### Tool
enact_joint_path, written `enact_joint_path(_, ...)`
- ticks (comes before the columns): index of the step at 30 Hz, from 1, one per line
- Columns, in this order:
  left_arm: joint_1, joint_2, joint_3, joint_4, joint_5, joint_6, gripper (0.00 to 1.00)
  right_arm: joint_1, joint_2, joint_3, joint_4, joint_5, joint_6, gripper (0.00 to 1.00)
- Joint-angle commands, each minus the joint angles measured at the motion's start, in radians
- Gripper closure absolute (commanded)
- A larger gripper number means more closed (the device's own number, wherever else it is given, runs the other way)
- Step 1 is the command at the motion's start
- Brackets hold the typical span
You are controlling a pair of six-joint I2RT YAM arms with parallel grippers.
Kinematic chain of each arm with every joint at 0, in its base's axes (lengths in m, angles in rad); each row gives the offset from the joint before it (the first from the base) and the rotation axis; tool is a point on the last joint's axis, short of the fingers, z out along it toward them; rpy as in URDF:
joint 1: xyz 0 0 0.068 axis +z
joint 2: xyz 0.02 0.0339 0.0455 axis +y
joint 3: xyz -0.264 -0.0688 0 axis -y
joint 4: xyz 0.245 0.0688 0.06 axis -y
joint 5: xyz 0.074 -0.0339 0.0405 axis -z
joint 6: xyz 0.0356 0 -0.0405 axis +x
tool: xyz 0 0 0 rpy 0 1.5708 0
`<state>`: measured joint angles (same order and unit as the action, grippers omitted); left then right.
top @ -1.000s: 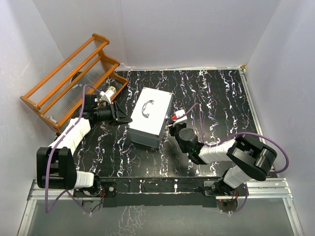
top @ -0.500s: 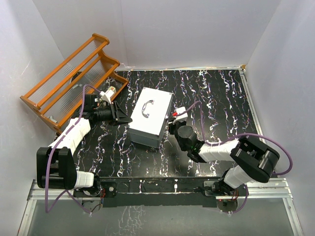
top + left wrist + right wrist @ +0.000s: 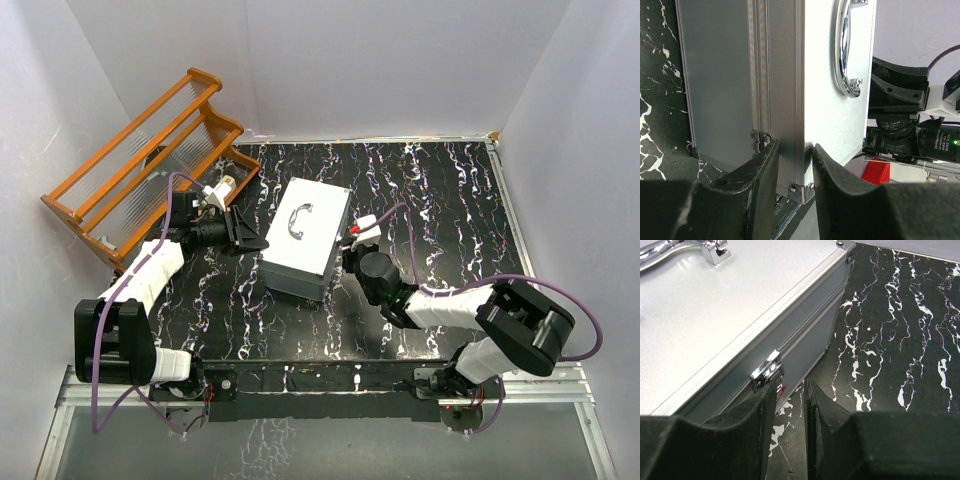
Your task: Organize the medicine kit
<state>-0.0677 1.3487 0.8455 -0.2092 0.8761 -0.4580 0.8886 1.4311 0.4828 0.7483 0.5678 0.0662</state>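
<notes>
medicine kit [image 3: 305, 238] | grey metal case | closed, lying flat | centre of table [image 3: 450, 200], skewed

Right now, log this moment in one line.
medicine kit: closed | left hand: clamped on its corner | right hand: parted, empty, at latch

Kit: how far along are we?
Done: nothing visible; the kit sits shut, lid down. In hand: left gripper pinches a kit corner; right gripper is at the side latch, jaws slightly apart, holding nothing. Left: likely unlatch, raise the lid, sort what is inside.
</notes>
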Motion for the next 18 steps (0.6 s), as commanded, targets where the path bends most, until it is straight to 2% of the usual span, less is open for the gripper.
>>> enact_joint_path(1, -0.009, 0.052, -0.053, -0.137, -0.173, 0.069, 0.71, 0.003, -0.033, 0.071, 0.025, 0.017, 0.018, 0.73)
enact_joint_path(18, -0.009, 0.051, -0.052, -0.138, -0.169, 0.067, 0.70, 0.000, -0.050, 0.098, -0.012, -0.050, 0.031, 0.74)
